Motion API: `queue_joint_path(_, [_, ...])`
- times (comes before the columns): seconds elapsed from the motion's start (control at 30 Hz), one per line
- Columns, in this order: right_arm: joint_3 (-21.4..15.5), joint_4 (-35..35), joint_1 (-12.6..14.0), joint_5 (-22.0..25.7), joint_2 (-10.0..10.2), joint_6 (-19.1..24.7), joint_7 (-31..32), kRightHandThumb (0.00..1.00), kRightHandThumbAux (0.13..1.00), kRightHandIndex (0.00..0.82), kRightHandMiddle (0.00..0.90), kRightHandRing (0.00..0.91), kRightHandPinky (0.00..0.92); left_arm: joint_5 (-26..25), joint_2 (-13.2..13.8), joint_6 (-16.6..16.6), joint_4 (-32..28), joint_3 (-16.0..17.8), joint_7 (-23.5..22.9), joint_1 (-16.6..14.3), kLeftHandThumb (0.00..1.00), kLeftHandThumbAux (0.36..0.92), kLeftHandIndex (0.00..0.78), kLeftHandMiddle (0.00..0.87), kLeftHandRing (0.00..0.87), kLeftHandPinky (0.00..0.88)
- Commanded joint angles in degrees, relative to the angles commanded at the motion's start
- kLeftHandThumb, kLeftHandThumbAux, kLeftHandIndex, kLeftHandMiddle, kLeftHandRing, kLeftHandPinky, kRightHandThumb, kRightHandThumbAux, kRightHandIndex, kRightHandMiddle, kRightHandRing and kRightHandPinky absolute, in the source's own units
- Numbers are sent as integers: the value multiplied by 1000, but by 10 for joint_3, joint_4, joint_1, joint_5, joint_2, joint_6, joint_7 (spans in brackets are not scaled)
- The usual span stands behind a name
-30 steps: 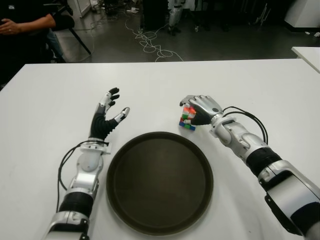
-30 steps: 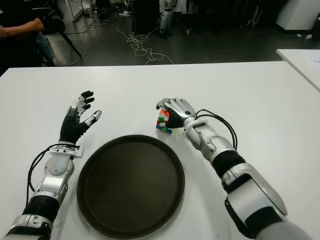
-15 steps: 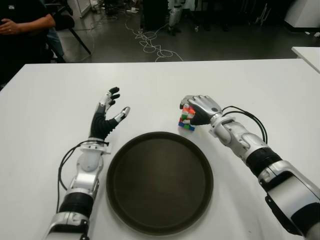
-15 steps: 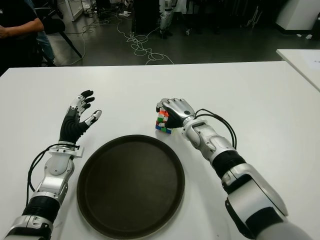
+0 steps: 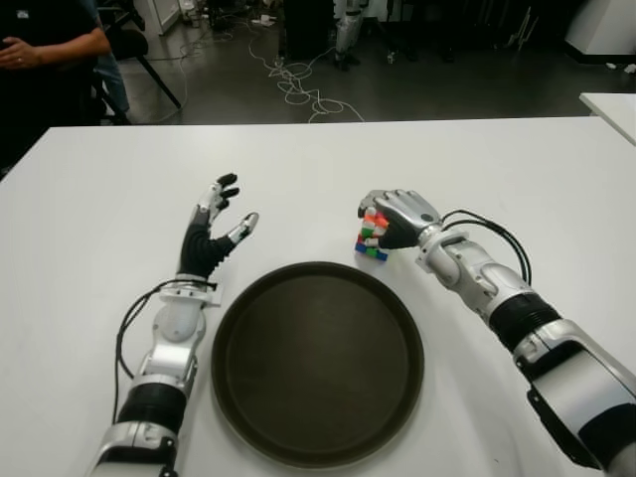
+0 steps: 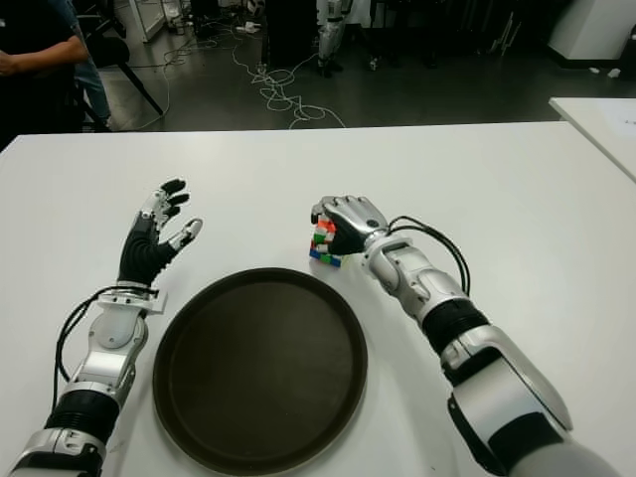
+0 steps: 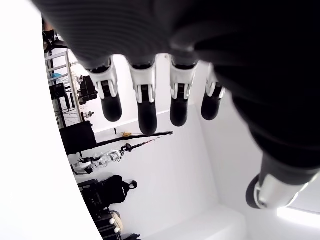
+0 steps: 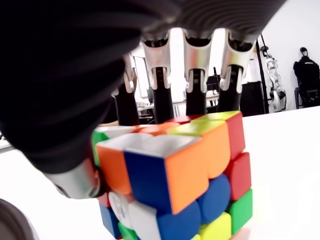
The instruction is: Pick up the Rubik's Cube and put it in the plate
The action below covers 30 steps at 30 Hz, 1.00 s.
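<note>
The Rubik's Cube (image 5: 369,239) is just beyond the far right rim of the round dark plate (image 5: 318,368). My right hand (image 5: 386,221) covers it from above and from the right, fingers curled over its top and far side. In the right wrist view the cube (image 8: 170,180) fills the space under the fingers (image 8: 195,75). The cube touches the table. My left hand (image 5: 215,225) shows left of the plate, raised, with its fingers (image 7: 145,105) spread and nothing in it.
The white table (image 5: 99,219) stretches wide on all sides of the plate. A seated person (image 5: 40,45) is beyond its far left corner. Cables (image 5: 298,84) lie on the floor behind, and another white table (image 5: 611,104) stands at the far right.
Almost nothing: my right hand keeps its hold on the cube and has shifted only a touch. The left hand stays as it was.
</note>
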Motion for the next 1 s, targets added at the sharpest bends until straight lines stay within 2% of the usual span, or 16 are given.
queue_joint_path(0.6, [-3,-17,5,2,-1,12,6,687,737,424,691,705,695,0,2,-3,4,0,-3,-1,77,590,113,136,119,88])
queue_joint_path(0.83, [-3,-22,6,0,-3,15,-2,687,736,424,692,701,689,1,1,4,2,0,0,0,60,613,113,138,99,45])
queue_joint_path(1.0, [-1,-28,8,-8,-10,8,-24,687,736,423,670,680,668,-3,1,2,4,0,-4,0,58,627,105,132,105,80])
